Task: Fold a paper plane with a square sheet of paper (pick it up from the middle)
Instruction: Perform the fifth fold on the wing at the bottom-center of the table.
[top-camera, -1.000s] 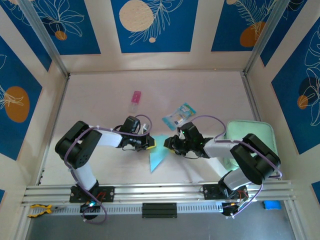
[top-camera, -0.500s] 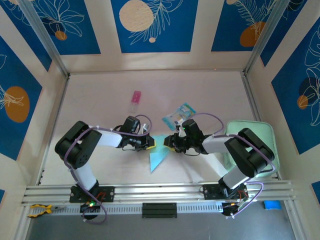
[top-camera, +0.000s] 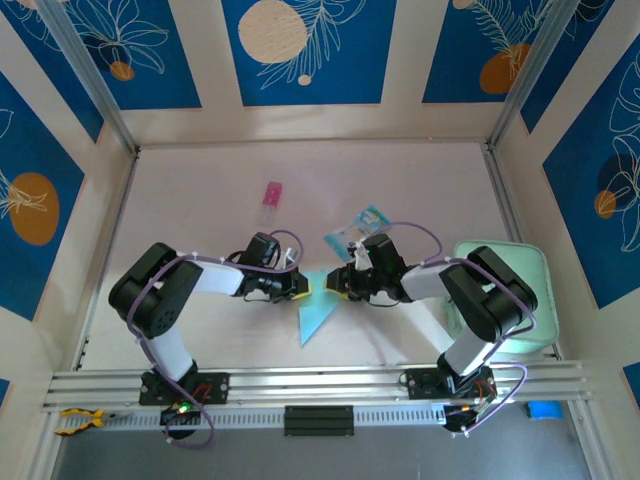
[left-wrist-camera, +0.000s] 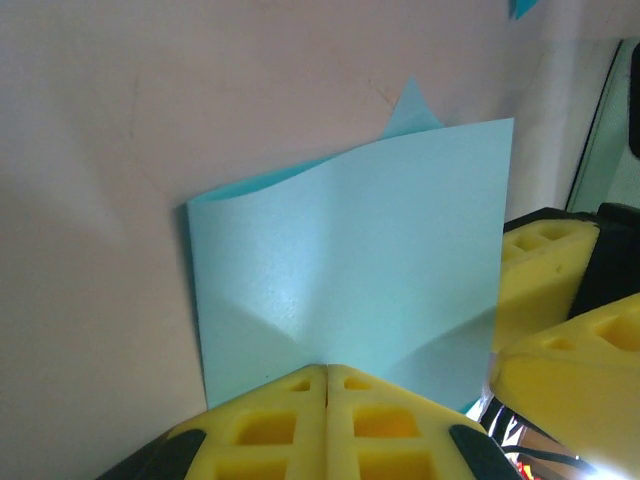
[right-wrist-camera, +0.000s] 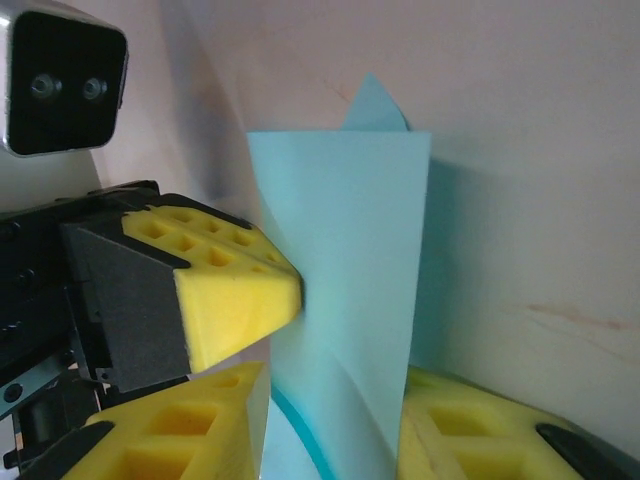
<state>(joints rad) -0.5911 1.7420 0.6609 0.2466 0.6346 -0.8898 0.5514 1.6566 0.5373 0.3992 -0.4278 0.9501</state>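
The square sheet of paper (top-camera: 314, 312) is light blue and folded narrow, tapering to a point toward the near edge like a paper plane. Its upper part stands up off the table between the two grippers. My left gripper (top-camera: 301, 287) is shut on one edge of the sheet (left-wrist-camera: 370, 270), which rises from its yellow fingertips (left-wrist-camera: 327, 372). My right gripper (top-camera: 341, 285) is open around the other side, with the standing paper (right-wrist-camera: 350, 260) between its fingers (right-wrist-camera: 330, 430). The paper lies against the right-hand finger. The left gripper's tip (right-wrist-camera: 240, 290) presses on the sheet.
A teal-and-clear printed packet (top-camera: 358, 232) lies just behind the right gripper. A small pink item (top-camera: 271, 196) sits farther back. A pale mint-green tray (top-camera: 520, 290) lies under the right arm's elbow. Cream-framed blue walls enclose the table.
The right gripper has edged slightly left and back toward the sheet, and its elbow has swung left. The left arm and the paper have stayed put.
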